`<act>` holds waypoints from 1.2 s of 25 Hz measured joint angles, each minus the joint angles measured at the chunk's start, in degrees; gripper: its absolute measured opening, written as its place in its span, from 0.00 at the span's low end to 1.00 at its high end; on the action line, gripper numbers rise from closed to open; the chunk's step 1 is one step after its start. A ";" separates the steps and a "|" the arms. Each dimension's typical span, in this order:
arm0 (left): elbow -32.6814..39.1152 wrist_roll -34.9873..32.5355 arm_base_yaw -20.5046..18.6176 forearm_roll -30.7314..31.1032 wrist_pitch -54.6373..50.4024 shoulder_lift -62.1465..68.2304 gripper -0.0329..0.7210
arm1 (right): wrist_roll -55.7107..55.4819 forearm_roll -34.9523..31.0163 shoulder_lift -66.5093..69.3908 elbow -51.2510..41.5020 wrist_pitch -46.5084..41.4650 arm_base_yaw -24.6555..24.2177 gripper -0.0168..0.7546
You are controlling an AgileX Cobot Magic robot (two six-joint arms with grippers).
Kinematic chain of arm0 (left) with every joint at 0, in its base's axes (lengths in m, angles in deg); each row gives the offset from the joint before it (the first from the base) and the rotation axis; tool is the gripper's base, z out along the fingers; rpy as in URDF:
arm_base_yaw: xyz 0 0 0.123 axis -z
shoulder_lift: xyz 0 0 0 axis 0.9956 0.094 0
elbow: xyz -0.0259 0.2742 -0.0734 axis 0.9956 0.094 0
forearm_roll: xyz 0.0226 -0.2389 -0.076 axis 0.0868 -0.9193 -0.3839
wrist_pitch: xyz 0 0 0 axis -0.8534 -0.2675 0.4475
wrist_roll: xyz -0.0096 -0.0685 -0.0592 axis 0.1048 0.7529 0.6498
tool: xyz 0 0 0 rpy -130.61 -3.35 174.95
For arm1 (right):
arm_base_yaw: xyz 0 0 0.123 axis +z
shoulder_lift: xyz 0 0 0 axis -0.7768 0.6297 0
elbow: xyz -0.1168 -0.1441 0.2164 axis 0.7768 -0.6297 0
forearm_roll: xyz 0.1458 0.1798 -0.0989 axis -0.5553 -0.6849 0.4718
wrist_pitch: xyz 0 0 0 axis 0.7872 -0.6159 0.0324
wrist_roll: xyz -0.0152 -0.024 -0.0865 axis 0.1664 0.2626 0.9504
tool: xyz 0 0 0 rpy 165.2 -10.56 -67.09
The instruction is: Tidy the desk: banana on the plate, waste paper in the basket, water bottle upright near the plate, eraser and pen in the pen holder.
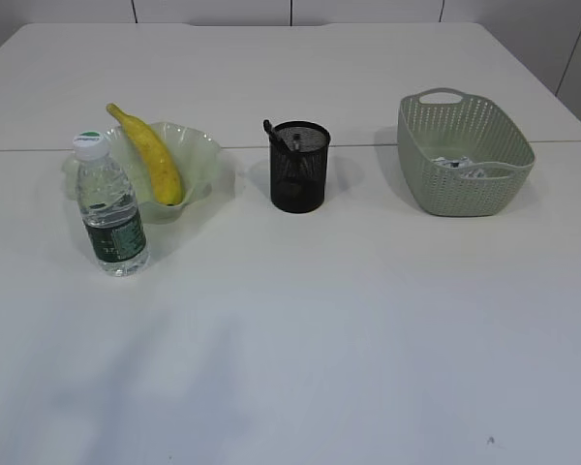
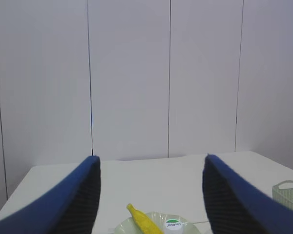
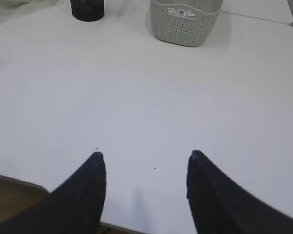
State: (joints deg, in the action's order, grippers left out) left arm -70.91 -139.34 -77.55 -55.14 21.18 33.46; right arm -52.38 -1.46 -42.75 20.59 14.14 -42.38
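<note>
A yellow banana lies on the pale green plate at the left. The water bottle stands upright just in front of the plate. A black mesh pen holder in the middle has a pen sticking out; the eraser is hidden. White waste paper lies inside the green basket at the right. Neither gripper shows in the exterior view. My left gripper is open and empty, held high, with the banana some way ahead. My right gripper is open and empty over the table's near edge.
A seam runs across the table behind the objects. The right wrist view shows the pen holder and basket far ahead, and the table's front edge at bottom left. A panelled wall stands behind.
</note>
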 joint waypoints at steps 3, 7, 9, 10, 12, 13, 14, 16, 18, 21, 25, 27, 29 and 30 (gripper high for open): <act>0.70 0.00 -0.48 -0.60 -0.60 -1.29 0.66 | 0.00 0.00 0.00 0.00 0.00 0.00 0.53; 1.36 0.00 -0.62 -1.33 -0.60 -2.96 0.66 | 0.00 0.00 0.00 0.00 0.00 0.00 0.53; 2.27 0.00 -0.62 -1.66 -0.60 -3.73 0.66 | 0.00 0.00 0.00 0.00 0.00 0.00 0.53; 2.93 0.00 -0.75 -1.79 -0.60 -4.23 0.66 | 0.00 0.00 0.00 0.00 0.00 0.00 0.53; 3.77 0.00 -1.26 -2.21 -0.60 -5.19 0.66 | 0.00 0.00 0.00 0.00 0.00 0.00 0.53; 4.12 0.00 -1.63 -2.35 -0.60 -5.72 0.66 | 0.00 0.00 0.00 0.00 0.00 0.00 0.53; 4.39 0.00 -1.99 -2.50 -0.60 -6.38 0.66 | 0.00 0.00 0.00 0.00 0.00 0.00 0.53; 4.92 0.00 -2.37 -2.77 -0.60 -7.62 0.66 | 0.00 0.00 0.00 0.00 0.00 0.00 0.53; 5.69 0.00 -2.45 -3.03 -0.60 -9.03 0.66 | 0.00 0.00 0.00 0.00 0.00 0.00 0.53; 6.98 0.00 -2.93 -3.94 -0.60 -10.19 0.66 | 0.00 0.00 0.00 0.00 0.00 0.00 0.53; 7.49 0.00 -4.00 -4.55 -0.60 -10.30 0.66 | 0.00 0.00 0.00 0.00 0.00 0.00 0.54; 7.49 0.00 -4.10 -4.66 -0.60 -10.30 0.66 | 0.00 0.00 0.00 0.00 0.00 0.00 0.53; 7.97 0.00 -4.10 -4.66 -0.60 -10.40 0.66 | 0.00 0.00 0.00 0.00 0.00 0.00 0.53; 8.41 0.00 -4.10 -4.66 -0.60 -10.40 0.66 | 0.00 0.00 0.00 0.00 0.00 0.00 0.53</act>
State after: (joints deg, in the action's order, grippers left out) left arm -62.49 -139.34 -81.65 -59.81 20.58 23.06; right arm -52.38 -1.46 -42.75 20.59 14.14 -42.38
